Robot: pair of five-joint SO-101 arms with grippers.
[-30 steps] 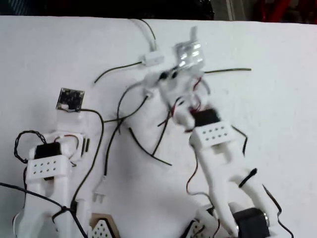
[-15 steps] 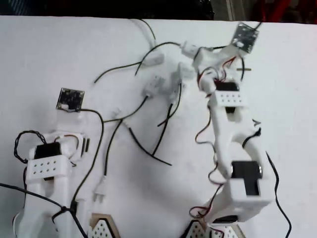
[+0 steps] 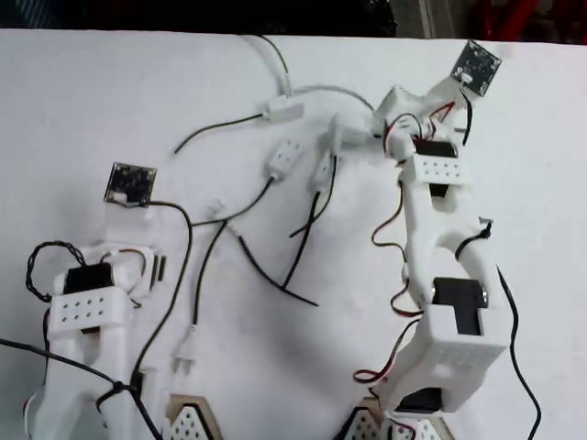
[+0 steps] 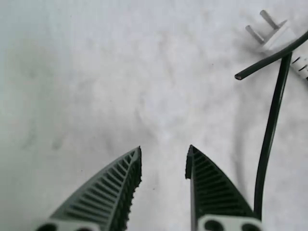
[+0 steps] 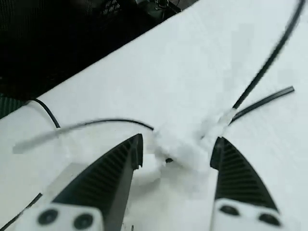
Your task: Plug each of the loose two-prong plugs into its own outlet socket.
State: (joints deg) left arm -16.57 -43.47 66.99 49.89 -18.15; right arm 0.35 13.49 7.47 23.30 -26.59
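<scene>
While the white table [image 3: 83, 92] is messy with black wires [image 3: 266, 266], the right arm [image 3: 431, 238] is stretched out toward 1 o'clock. The left arm [image 3: 87, 321] sits low at 8 o'clock.

White socket blocks [image 3: 286, 158] lie near 12 o'clock, close to the right arm's tip. The right gripper [image 5: 179, 139] is let go wide, with a fuzzy white piece [image 5: 185, 153] between its jaws. I cannot tell if it is a plug or a socket, or if the jaws touch it. The left gripper [image 4: 164, 148] is also let go and holds nothing. A loose two-prong plug [image 4: 269, 31] lies near it, not touching. A second plug [image 3: 187, 352] lies at 7 o'clock.

I think the job right now is to let go of the white piece and move on to the next plug. Close slowly on its hard body, not on the wire. Line the two prongs up with the holes first. Push straight in, not sideways. The wires could tug things away, so the other arm may need to hold the socket steady.
</scene>
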